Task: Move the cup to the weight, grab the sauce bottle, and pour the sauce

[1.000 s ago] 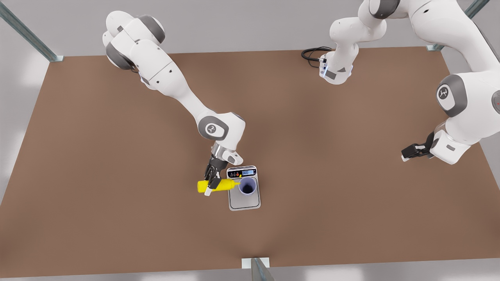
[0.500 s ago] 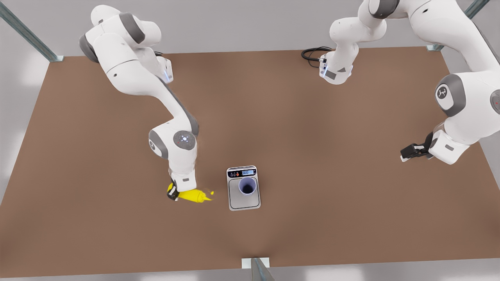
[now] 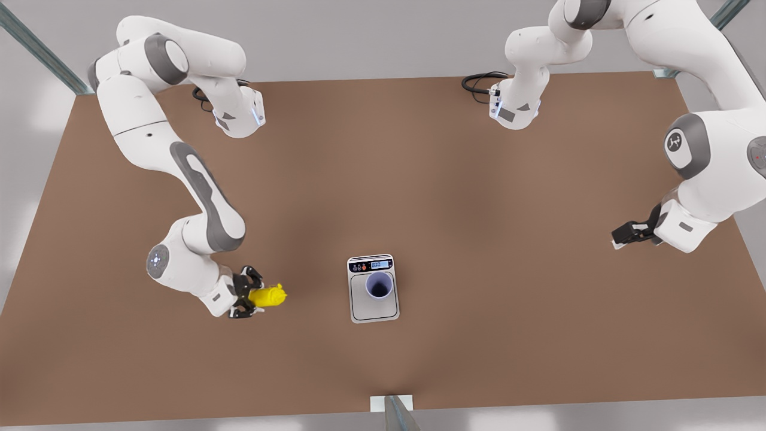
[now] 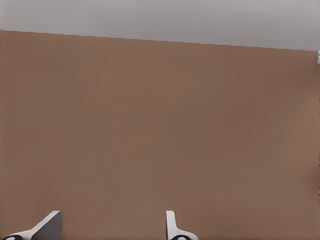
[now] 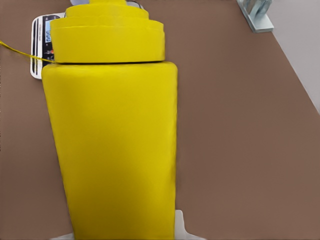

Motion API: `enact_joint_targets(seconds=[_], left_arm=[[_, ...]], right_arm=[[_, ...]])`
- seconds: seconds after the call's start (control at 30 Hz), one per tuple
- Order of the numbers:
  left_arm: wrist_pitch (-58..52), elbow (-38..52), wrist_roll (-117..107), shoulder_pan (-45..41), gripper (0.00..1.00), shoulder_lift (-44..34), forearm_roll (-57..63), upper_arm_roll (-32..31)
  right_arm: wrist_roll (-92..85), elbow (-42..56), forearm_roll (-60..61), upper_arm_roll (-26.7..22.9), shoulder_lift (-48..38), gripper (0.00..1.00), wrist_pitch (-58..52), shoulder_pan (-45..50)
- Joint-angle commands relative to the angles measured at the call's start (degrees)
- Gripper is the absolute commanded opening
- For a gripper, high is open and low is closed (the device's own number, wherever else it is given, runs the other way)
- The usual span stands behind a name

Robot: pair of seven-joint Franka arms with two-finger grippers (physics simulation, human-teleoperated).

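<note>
The lavender-blue cup (image 3: pixel 379 286) stands upright on the silver-grey weight (image 3: pixel 374 308) near the table's middle. My right gripper (image 3: pixel 250 297) is toward the front view's left, well apart from the weight, shut on the yellow sauce bottle (image 3: pixel 268 296). In the right wrist view the sauce bottle (image 5: pixel 115 150) is close up between the fingertips (image 5: pixel 182 227), its cap end toward the weight (image 5: pixel 40 30); the nozzle tip is hidden. My left gripper (image 3: pixel 622 234) waits at the front view's right, open and holding nothing, its fingertips (image 4: pixel 172 227) over bare table.
A black cable (image 3: pixel 479 81) lies at the table's back edge. Metal frame posts stand at the front edge (image 3: pixel 392 410) and at the back corners (image 3: pixel 664 73). A metal bracket (image 5: pixel 255 15) shows at the table edge in the right wrist view.
My right gripper has carried the sauce bottle away from the cup's rim, toward the front view's left, and its arm has swung round. The cup, weight and left arm have stayed put.
</note>
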Motion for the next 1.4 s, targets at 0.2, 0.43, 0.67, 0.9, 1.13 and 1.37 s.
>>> enact_joint_targets(seconds=[0.2, 0.43, 0.67, 0.9, 1.13, 1.37], left_arm=[[0.00, 0.09, 0.00, 0.02, 1.00, 0.26, 0.15, 0.00], [0.79, 0.09, 0.00, -0.07, 1.00, 0.26, 0.24, 0.00], [0.70, 0.09, 0.35, -0.07, 1.00, -0.09, 0.24, 0.00], [0.62, 0.09, 0.44, -0.07, 1.00, -0.27, 1.30, 0.00], [0.70, 0.09, 0.09, -0.42, 1.00, -0.18, 1.30, -0.09], [0.70, 0.09, 0.00, -0.77, 1.00, 0.08, 1.30, 0.00]], right_arm=[[-28.60, -1.24, 26.47, 4.78, 4.01, 0.55, -6.42, -7.00], [-45.49, -4.84, 42.47, 3.55, 7.44, 0.55, -15.82, -13.59], [-48.30, -3.70, 45.46, 2.06, 11.92, 0.55, -17.93, -15.00], [-50.59, -2.73, 46.43, 1.62, 13.85, 0.56, -16.52, -14.30], [-50.50, -2.73, 46.43, 1.62, 14.56, 0.66, -16.17, -14.56], [-50.50, -2.73, 46.51, 1.44, 14.56, 0.72, -16.26, -14.83]])
